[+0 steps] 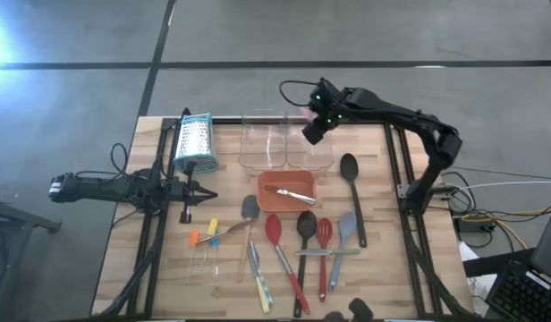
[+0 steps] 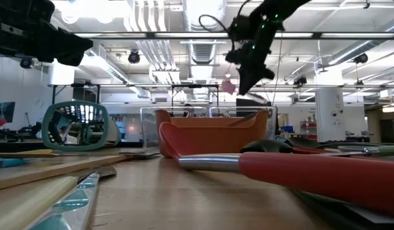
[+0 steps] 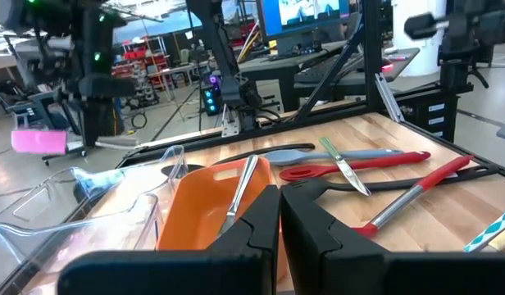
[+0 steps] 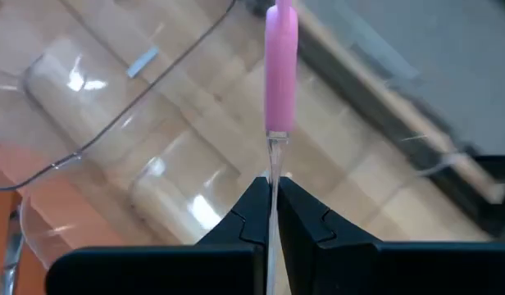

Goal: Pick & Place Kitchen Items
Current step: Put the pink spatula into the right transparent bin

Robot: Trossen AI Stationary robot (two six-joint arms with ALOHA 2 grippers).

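My right gripper (image 1: 311, 132) hangs high over the clear tubs (image 1: 284, 148) at the table's far side, shut on a thin tool with a pink handle (image 4: 281, 65), which also shows in the low view (image 2: 229, 86). Long-handled kitchen items lie flat on the near half of the table: a black spoon (image 1: 351, 179), a red spoon (image 1: 275, 231), a red slotted spatula (image 1: 324, 234), grey spatulas (image 1: 345, 228), thin green-yellow tools (image 1: 258, 277) and small orange and yellow pieces (image 1: 204, 234). My left gripper (image 1: 208, 195) waits shut at the table's left, pointing level. My right gripper pinches the tool's thin pale shaft (image 4: 274, 164) between its two fingertips, just short of the pink handle. The fingers slant downward from the right side and cross the about level shaft, so the pink handle sticks out beside them. The tool is lifted clear above the tubs.
An orange tray (image 1: 267, 204) with a metal tool in it sits mid-table, just nearer than the two clear tubs. A metal box grater (image 1: 195, 141) with teal trim lies at the far left. Black frame rails run along both table sides.
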